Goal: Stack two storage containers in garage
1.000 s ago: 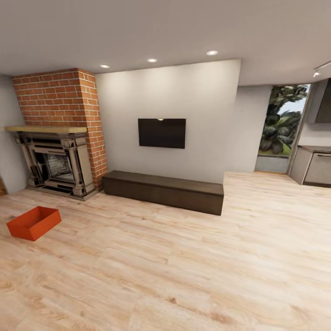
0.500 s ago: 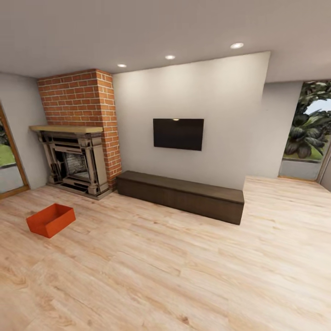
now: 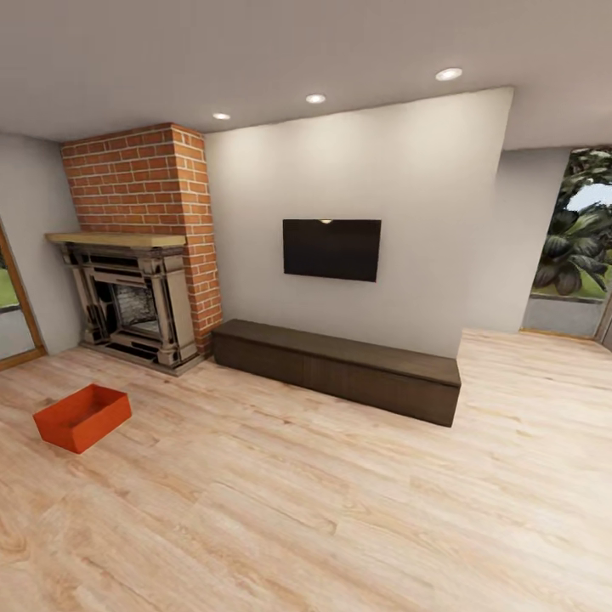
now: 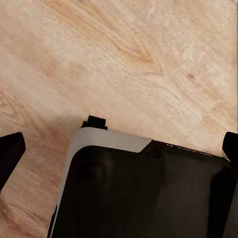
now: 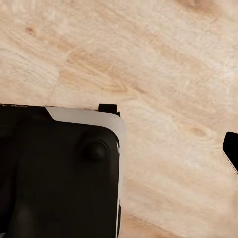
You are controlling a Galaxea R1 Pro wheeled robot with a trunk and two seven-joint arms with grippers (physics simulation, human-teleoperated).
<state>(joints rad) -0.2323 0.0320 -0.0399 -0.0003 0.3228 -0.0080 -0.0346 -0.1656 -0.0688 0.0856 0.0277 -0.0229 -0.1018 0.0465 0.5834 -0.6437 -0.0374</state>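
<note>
The living room point(image 3: 340, 476) lay wide in my head view, its light plank boards running across the whole lower half of the frame, with the pale wall point(image 3: 357, 195) behind and a brick chimney point(image 3: 140, 183) at upper left over an ornate fireplace point(image 3: 127, 302). A long dark low cabinet point(image 3: 340, 365) sat along the foot of the wall at centre, beneath a black wall screen point(image 3: 331, 249). At the far right edge a glazed opening point(image 3: 574, 246) showed garden greenery. One storage container point(image 3: 82, 416), orange-red and open-topped, sat flat on the boards at lower left, in front of the fireplace and well apart from me; I judged it simply lay where it had been left, mouth up, so its rim could be gripped once I drove closer. The second container I could not place. My wrist views looked straight down on bare planks and the dark shell of my own base point(image 4: 144, 193), which told me both arms hung lowered beside the body in a travelling pose. In the left wrist view, dark fingertips point(image 4: 10, 156) sat at opposite edges, so my left tool was spread and empty; of my right tool point(image 5: 231, 148) I saw one dark tip alone and could not tell its state.
</note>
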